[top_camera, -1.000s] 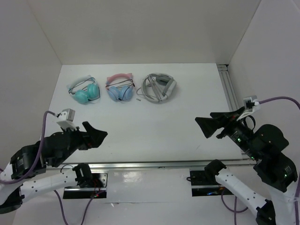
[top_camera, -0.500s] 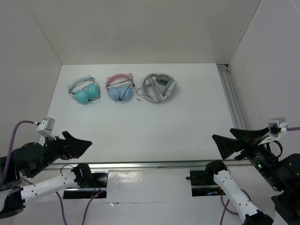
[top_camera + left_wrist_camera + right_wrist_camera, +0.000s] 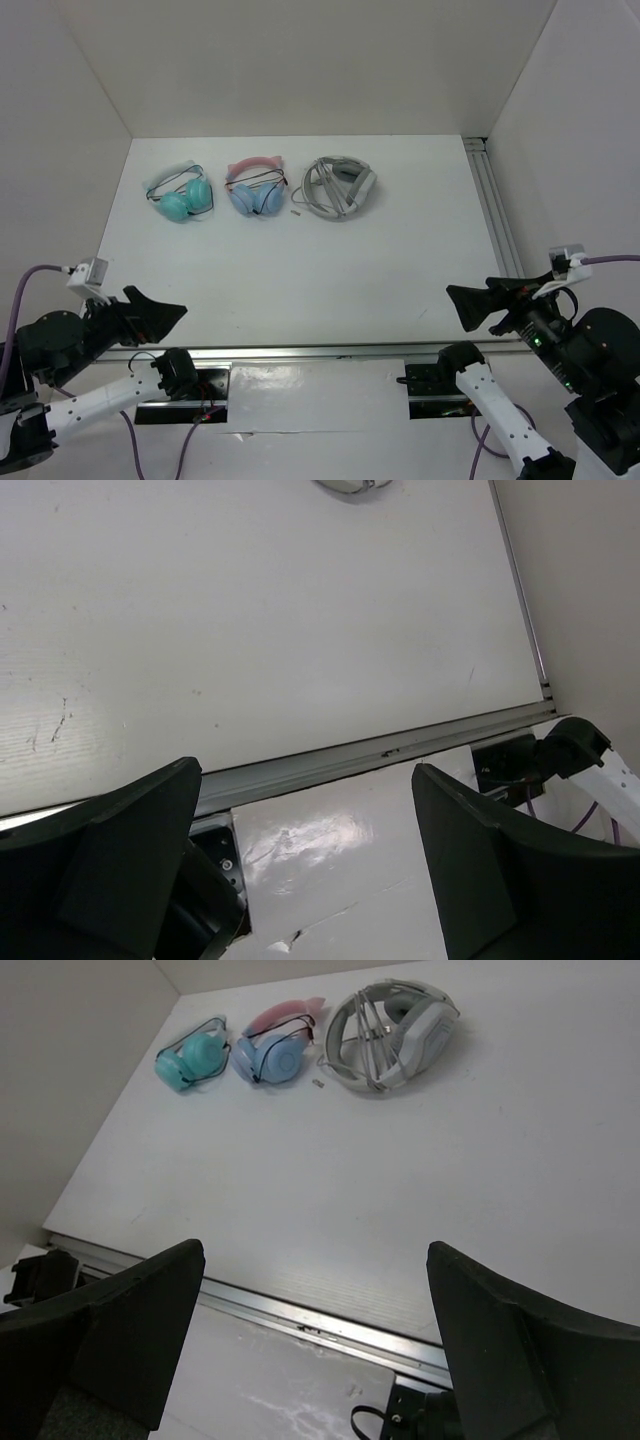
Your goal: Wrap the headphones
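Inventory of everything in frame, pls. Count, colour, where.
grey headphones: 1, light grey/white, far side of the table, rightmost of the row, cable gathered on them
pink-banded headphones: 1, blue cups with a pink band, middle of the row
teal headphones: 1, teal, left end of the row
small piece: 1, whitish, between the pink-banded and grey pairs, too small to identify
table: 1, white, centre
rails: 2, metal, along the table's right and near edges
walls: 3, white, left, back and right
left claw: 1, black, near-left edge, open, empty
right claw: 1, black, near-right edge, open, empty
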You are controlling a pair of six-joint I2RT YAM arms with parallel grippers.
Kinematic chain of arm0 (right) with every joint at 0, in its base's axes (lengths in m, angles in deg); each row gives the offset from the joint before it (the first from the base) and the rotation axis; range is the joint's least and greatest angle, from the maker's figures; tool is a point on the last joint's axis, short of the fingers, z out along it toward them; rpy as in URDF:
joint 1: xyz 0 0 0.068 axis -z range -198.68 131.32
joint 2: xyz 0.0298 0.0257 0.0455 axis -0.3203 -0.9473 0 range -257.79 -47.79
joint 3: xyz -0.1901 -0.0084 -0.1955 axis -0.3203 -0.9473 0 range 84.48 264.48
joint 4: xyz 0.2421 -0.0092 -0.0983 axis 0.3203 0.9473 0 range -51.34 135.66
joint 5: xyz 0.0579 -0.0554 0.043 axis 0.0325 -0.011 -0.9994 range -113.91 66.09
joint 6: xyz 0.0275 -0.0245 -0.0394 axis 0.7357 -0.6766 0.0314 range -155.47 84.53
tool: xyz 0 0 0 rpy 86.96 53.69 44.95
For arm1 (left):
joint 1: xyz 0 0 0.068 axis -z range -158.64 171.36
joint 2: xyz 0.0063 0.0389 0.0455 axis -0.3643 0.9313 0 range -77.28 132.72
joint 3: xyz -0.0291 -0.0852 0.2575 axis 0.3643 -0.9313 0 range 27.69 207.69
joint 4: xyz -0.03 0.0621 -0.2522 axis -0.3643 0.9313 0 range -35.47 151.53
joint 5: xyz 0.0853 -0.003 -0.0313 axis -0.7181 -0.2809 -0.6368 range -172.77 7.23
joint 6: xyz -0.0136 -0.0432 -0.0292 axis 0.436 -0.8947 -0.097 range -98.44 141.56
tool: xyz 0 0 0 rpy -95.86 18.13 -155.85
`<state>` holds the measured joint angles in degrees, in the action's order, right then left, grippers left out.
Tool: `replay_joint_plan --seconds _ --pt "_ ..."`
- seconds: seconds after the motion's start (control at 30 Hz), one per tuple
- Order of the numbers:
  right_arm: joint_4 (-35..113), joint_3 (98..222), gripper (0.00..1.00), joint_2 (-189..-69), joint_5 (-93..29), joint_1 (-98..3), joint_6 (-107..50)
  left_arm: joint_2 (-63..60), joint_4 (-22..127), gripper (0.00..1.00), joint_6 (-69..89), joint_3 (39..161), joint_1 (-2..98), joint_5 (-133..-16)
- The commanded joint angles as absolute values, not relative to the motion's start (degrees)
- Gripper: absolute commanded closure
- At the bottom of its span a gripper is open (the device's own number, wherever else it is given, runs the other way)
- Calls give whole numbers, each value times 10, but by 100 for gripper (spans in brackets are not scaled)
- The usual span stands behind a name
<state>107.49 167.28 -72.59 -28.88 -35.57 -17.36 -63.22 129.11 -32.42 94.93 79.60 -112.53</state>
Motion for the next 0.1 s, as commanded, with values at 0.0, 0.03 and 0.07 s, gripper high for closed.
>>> replay_joint_plan --seconds 0.0,0.03,0.07 --pt "1078 1669 1 -719 -284 -357 -183 -638 1287 0 -311 960 792 -1130" --pt "1078 1669 1 -719 -284 -357 -183 -638 1287 0 -311 960 792 -1130" --pt "1078 1669 1 -719 -284 -357 -183 -638 1287 0 -311 955 792 -1130"
